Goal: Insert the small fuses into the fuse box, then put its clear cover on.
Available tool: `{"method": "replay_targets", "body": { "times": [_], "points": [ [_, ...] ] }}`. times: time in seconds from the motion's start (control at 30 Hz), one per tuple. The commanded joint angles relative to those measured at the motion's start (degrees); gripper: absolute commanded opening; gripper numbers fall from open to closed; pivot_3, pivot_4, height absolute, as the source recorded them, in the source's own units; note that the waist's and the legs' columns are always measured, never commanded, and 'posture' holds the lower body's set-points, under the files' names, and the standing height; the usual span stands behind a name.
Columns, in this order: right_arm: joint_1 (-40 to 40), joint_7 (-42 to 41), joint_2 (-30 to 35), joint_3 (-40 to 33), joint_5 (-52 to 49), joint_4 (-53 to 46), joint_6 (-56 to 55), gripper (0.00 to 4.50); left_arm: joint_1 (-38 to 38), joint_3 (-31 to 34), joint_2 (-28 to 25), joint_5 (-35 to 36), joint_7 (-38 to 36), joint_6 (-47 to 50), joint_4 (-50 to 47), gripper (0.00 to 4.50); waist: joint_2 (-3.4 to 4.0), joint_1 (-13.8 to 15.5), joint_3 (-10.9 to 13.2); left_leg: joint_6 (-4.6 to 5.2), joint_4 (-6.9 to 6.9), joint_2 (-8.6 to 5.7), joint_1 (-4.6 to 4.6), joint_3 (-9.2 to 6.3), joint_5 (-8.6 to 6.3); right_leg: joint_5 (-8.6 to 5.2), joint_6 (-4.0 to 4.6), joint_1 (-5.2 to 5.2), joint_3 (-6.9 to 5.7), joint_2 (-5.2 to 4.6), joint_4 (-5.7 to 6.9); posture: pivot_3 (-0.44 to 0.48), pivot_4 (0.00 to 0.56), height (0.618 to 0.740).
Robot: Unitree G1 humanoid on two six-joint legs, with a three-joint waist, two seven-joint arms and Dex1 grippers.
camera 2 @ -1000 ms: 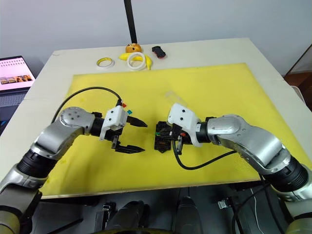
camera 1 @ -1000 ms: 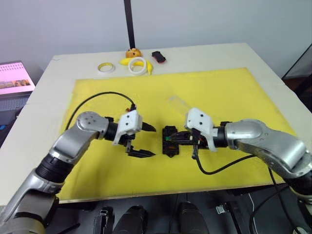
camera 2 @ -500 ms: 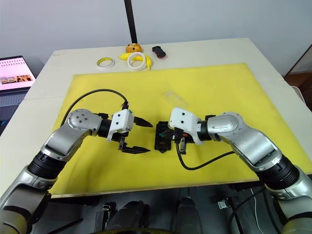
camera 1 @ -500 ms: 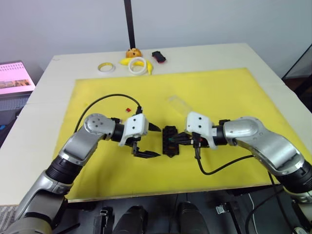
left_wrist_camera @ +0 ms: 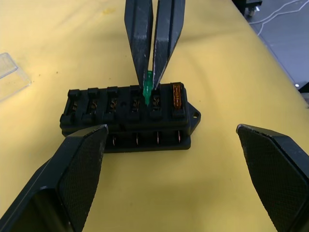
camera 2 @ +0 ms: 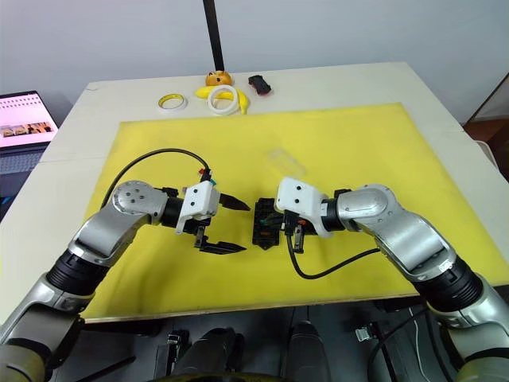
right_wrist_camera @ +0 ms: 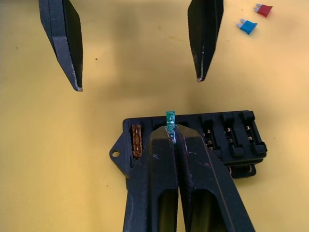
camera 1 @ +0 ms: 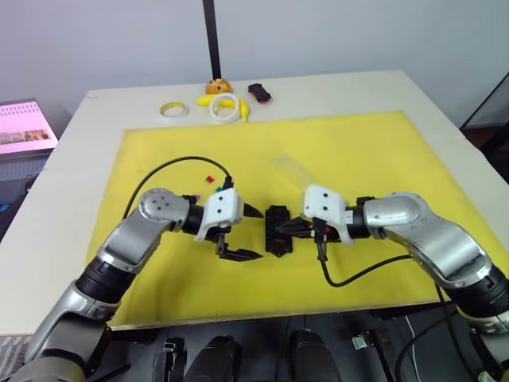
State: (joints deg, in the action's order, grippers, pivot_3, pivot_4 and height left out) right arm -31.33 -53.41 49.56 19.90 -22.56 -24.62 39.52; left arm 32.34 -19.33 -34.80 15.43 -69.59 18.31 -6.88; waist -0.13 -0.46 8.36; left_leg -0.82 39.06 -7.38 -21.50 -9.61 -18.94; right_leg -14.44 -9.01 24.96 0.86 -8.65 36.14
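Your right end effector (right_wrist_camera: 170, 136) sits over the fuse box (camera 1: 277, 229), pinching a fuse (right_wrist_camera: 170, 121) at a slot beside the fuse already seated in the end slot (right_wrist_camera: 136, 140). Your left end effector (camera 1: 241, 231) faces it from the box's other side, fingers spread apart. Two loose fuses (right_wrist_camera: 255, 18) lie beyond the left end effector. The clear cover (camera 1: 291, 169) lies behind the box on the worktop mat (camera 1: 374, 151).

a pale table (camera 1: 71, 151) carries a yellow mat (camera 1: 358, 151) covering most of its top. along the table's far edge, on bare surface, lie a yellow tape ring (camera 1: 172, 110), a white tape ring (camera 1: 224, 107), a small orange object (camera 1: 215, 86) and a black-and-red gadget (camera 1: 258, 93), all near one another.
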Motion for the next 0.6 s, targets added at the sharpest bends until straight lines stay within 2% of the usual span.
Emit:
{"method": "replay_targets", "body": {
  "times": [0.03, 0.6],
  "points": [
    [-0.02, -0.72, -0.31, -2.04, 0.29, -2.21, -0.04, 0.0, 0.93, 1.06, 0.1, -0.18, 0.18, -0.18, -1.14, 4.48, 0.0, 0.01, 0.0, 0.0, 0.0, 0.0, 0.0, 0.0, 0.0, 0.0, 0.0, 0.0, 0.0, 0.0, 0.0, 0.0, 0.15, 0.74],
    [0.9, -1.47, -1.24, -2.07, 2.1, -2.28, 0.23, 0.0, 1.02, 1.01, 0.57, -0.67, 0.36, 0.04, -1.16, 4.48, 0.0, -0.02, 0.0, 0.0, 0.0, 0.0, 0.0, 0.0, 0.0, 0.0, 0.0, 0.0, 0.0, 0.0, 0.0, 0.0, 0.15, 0.74]
  ]
}}
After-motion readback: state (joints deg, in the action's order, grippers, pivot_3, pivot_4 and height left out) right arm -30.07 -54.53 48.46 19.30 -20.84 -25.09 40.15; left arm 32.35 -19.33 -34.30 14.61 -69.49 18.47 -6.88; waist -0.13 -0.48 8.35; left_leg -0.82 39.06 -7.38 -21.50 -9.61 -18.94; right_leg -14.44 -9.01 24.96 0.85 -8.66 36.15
